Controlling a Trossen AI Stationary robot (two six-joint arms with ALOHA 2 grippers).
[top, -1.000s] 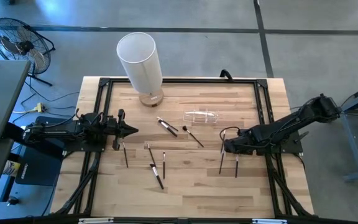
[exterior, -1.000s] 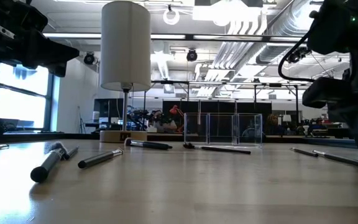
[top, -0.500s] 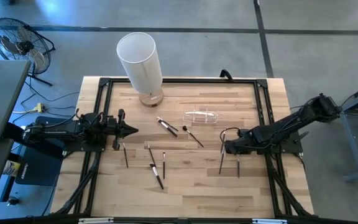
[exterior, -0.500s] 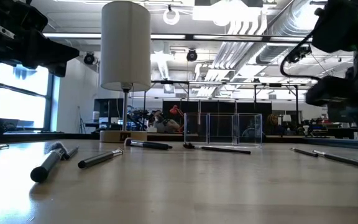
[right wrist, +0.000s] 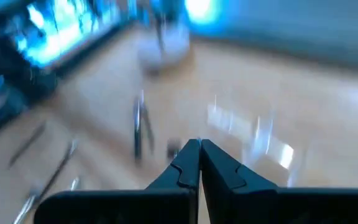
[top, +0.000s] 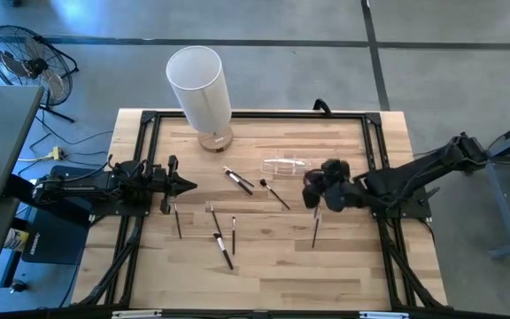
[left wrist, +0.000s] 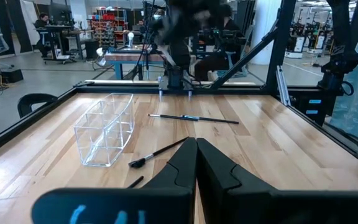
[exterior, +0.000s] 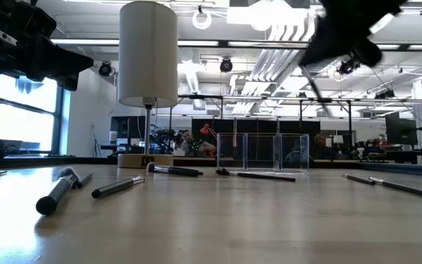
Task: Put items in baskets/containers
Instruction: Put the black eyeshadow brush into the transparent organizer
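Your right gripper point(top: 312, 188) is pinched together and lifted beside the clear holder point(top: 286, 167), probably to carry over one brush; I can't tell if it's holding one. It sat lower over two brushes a second ago, and one brush point(top: 316, 227) remains there. The left gripper point(top: 184, 185) waits pressed together at its edge.

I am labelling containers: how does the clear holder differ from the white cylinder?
The holder is see-through; the cylinder is opaque white. The holder is low and oblong; the cylinder is tall and round, on a wooden base. The holder sits near the table's middle; the cylinder at its far edge. Both stand upright.
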